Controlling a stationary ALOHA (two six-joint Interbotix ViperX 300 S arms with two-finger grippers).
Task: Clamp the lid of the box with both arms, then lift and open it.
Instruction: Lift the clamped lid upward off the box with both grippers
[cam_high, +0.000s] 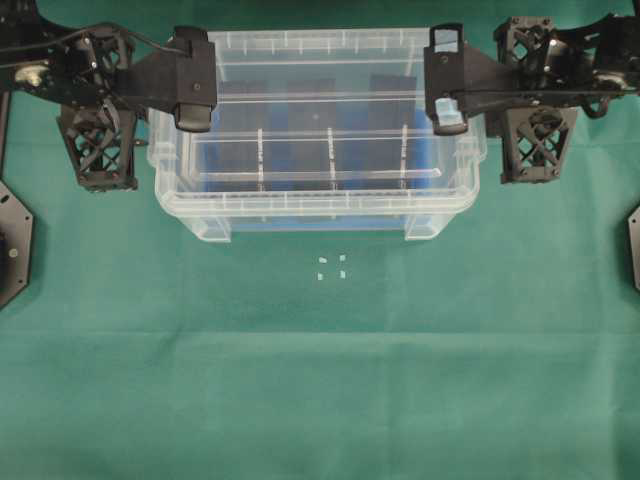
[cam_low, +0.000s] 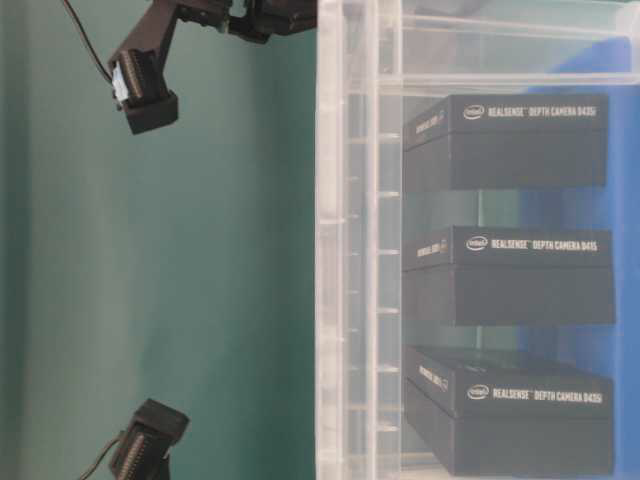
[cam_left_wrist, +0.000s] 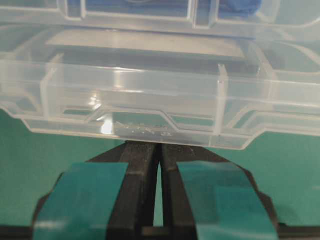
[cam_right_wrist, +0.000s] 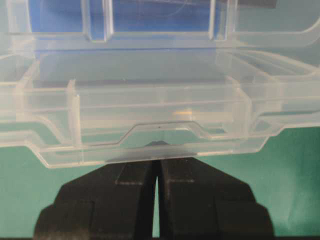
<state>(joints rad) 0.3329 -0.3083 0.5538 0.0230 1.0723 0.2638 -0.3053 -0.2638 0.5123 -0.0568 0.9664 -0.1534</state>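
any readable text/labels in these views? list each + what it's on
"intel REALSENSE DEPTH CAMERA D435i": top black case in the box, table-level view.
"intel REALSENSE DEPTH CAMERA D435": middle black case; last character unclear.
"intel REALSENSE DEPTH CAMERA D435i": bottom black case.
End-face print on all three cases: too small to read.
Embossed marks on the lid edge, left wrist view: blurred, unreadable.
Nothing else readable.

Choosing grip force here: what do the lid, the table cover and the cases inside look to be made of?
Lid: clear, glossy rigid plastic; it shows glare and moulded ribs. Table cover: green woven cloth, matte, faintly creased. Cases: matte black printed boxes, likely cardboard, though plastic cannot be ruled out.
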